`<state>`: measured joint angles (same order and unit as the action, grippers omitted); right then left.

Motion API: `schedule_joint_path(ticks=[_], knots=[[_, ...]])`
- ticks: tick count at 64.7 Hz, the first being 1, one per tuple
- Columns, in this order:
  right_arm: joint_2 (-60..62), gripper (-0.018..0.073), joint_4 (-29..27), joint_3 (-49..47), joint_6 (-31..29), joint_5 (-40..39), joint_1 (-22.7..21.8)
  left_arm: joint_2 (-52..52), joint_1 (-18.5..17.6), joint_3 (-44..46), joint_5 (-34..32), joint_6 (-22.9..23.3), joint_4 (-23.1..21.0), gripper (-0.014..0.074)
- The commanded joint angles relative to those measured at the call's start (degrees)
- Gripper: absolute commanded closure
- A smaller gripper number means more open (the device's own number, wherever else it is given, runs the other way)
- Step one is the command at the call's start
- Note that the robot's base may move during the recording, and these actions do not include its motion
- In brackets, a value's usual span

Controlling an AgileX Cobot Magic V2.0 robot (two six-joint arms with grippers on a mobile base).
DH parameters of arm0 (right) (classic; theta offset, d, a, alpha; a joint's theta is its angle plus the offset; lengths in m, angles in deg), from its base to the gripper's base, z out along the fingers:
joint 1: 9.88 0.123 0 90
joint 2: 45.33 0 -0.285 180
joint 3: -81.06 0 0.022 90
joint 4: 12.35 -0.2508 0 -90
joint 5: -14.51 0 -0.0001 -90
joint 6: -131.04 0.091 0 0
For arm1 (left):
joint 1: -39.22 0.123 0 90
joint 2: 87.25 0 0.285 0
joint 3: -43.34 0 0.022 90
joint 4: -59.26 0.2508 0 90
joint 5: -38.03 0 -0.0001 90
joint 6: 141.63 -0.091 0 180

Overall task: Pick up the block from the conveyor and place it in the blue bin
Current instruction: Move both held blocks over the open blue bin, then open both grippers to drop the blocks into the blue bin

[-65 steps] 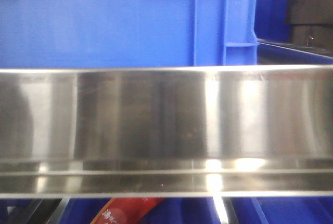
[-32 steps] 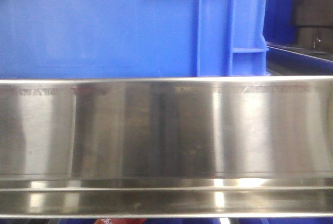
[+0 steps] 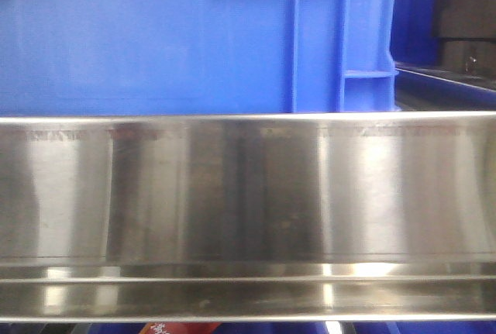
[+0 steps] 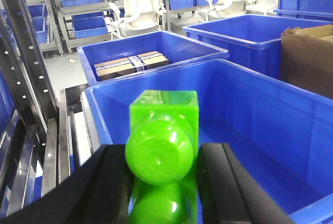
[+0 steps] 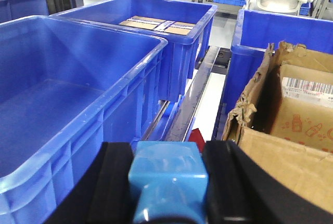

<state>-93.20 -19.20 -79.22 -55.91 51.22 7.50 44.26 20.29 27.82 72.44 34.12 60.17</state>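
Green block (image 4: 162, 130) clamped in my left gripper (image 4: 164, 156), over the blue bin (image 4: 270, 115). My right gripper (image 5: 167, 154) grips a blue block (image 5: 167, 174) beside a blue crate (image 5: 125, 86) rim.

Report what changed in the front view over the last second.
The view shifted: the steel rail sits lower in frame, the blue bin shows its ribs further right, and the red packet below has nearly left the bottom edge. Nothing else changed there. Wrist views lack earlier pictures: left gripper grips a green block, right gripper a blue block.
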Motion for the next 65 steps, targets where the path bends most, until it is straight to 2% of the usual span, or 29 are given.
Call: schedule_joint_path(ticks=[1, 29, 36, 44, 56, 65], knots=[[0.06, 0.0709, 0.29, 0.18, -0.10, -1.23, -0.02, 0.31, -0.32, 0.08, -0.86, 0.44, -0.12, 0.0707], [0.06, 0.0709, 0.29, -0.86, -0.10, -1.09, -0.02, 0.21, -0.32, 0.53, -1.68, 0.25, -0.33, 0.0707], [-1.28, 0.0709, 0.29, -4.89, -0.19, -1.13, 0.91, -1.94, -0.32, 3.78, 1.29, -1.58, -0.49, 0.0707], [-5.09, 0.0709, 0.29, -11.97, -1.30, -0.87, 5.69, -6.59, -0.32, 10.25, 6.79, -5.15, -2.66, 0.0707], [-14.67, 0.0709, 0.29, -22.90, -1.76, 0.53, 15.11, -16.90, -0.32, 21.55, 14.52, -11.70, -11.57, 0.0707], [-23.01, 0.0709, 0.29, -29.39, -1.76, 2.78, 19.17, -22.70, -0.32, 25.32, 17.36, -15.78, -16.02, 0.0707]])
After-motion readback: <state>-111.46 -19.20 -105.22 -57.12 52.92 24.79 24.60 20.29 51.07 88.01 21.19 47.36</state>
